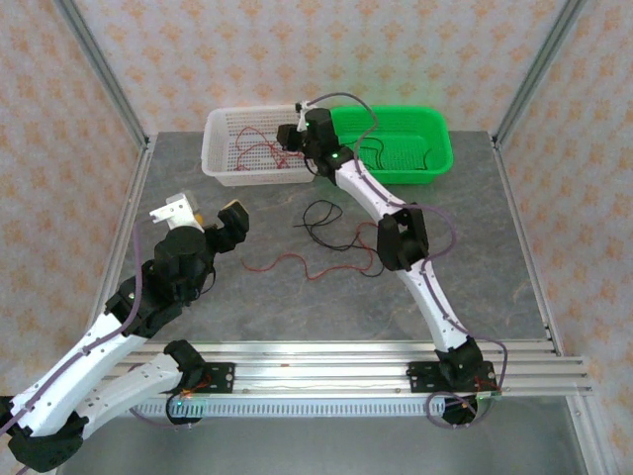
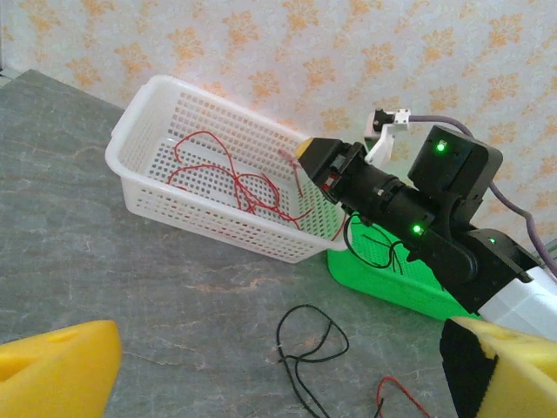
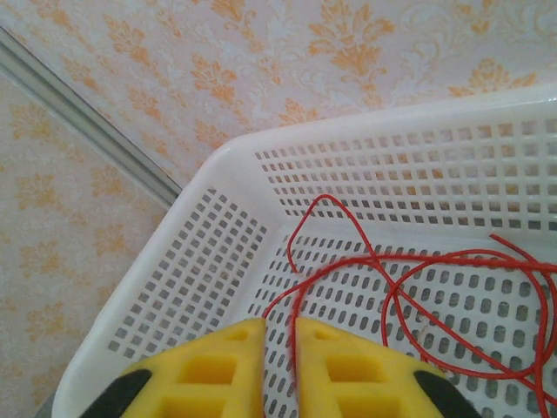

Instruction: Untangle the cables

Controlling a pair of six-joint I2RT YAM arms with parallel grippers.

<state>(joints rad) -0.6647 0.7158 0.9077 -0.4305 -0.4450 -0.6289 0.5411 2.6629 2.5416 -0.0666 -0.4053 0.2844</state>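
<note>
Red cables (image 3: 418,270) lie looped in the white basket (image 3: 226,174). My right gripper (image 3: 280,335) hangs over that basket, its yellow fingers a narrow gap apart. One red strand shows through the gap, below the fingers. From above, the right gripper (image 1: 290,139) sits at the white basket's (image 1: 213,148) right end. A black cable (image 1: 321,213) and a red cable (image 1: 307,265) lie on the table. My left gripper (image 1: 206,213) is open wide and holds nothing, left of them. In the left wrist view the black cable (image 2: 313,335) lies just ahead of the left gripper (image 2: 278,374).
A green basket (image 1: 440,148) stands right of the white one, touching it, with black cables (image 1: 381,153) inside. The right arm (image 1: 396,228) stretches across the table's middle, over part of the loose cables. An aluminium rail (image 1: 326,371) runs along the near edge.
</note>
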